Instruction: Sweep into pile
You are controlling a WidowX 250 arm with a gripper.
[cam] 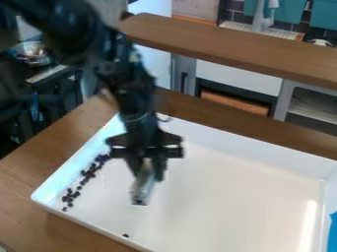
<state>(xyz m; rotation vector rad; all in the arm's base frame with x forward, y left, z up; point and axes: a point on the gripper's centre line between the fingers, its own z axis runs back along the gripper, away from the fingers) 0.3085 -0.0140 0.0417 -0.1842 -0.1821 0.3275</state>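
- The wooden worktop sits under the white tray, I guess to keep it flat while I sweep. Some of it is hidden under the tray.
- The tray has low sides, which I think stop bits from rolling out. Its near side and right end are cut off, and my arm covers part of its back left corner.
- My arm hangs over the left part of the tray, a good place to push from. Its top is cut off.
- My claw is over the tray, clenched on a pale sweeping tool. The tool points down and leans, likely so its end can push bits. I can't tell if it touches the tray's floor.
- The small dark bits make a line by the tray's left wall, not a round pile. One stray bit is by the near rim.
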